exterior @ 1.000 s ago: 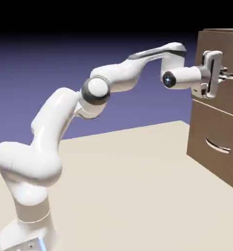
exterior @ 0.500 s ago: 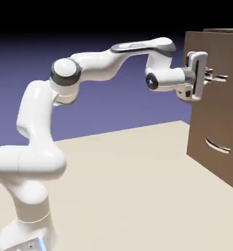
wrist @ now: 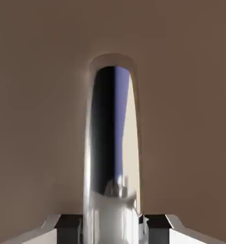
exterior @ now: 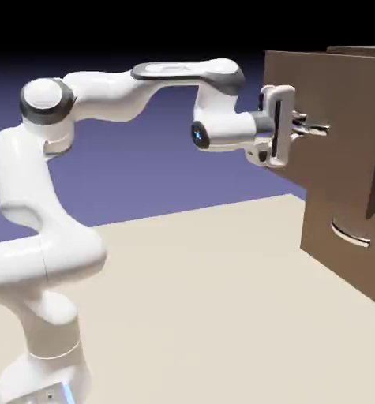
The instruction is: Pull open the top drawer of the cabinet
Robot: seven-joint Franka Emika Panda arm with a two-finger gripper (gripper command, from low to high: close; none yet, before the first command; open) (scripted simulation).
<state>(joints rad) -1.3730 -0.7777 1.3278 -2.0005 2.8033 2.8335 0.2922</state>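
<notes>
The top drawer (exterior: 332, 95) stood at 2 o'clock in the exterior view, pulled partway out of the brown wood-look cabinet (exterior: 360, 48), its front well forward of the lower drawer (exterior: 324, 209). The two-finger gripper (exterior: 302, 125) had its jaws pinching the top drawer's curved silver bar handle (exterior: 318, 129), one fingertip on either side.

In the hand view, that handle ran from 6 o'clock up toward 12, with dark, blue-violet and cream bands reflected in its metal. The grey fingertips showed at 7 and 5 o'clock, close against it, and the plain brown drawer front filled the background.

The lower drawer was closed; its own curved handle (exterior: 350, 233) lay at 5 o'clock from the gripped one. The white Franka Panda arm (exterior: 107, 95) rose from its base (exterior: 44, 371) at 7 o'clock in the exterior view, beside the cream tabletop (exterior: 198, 316), and reached toward 2 o'clock.
</notes>
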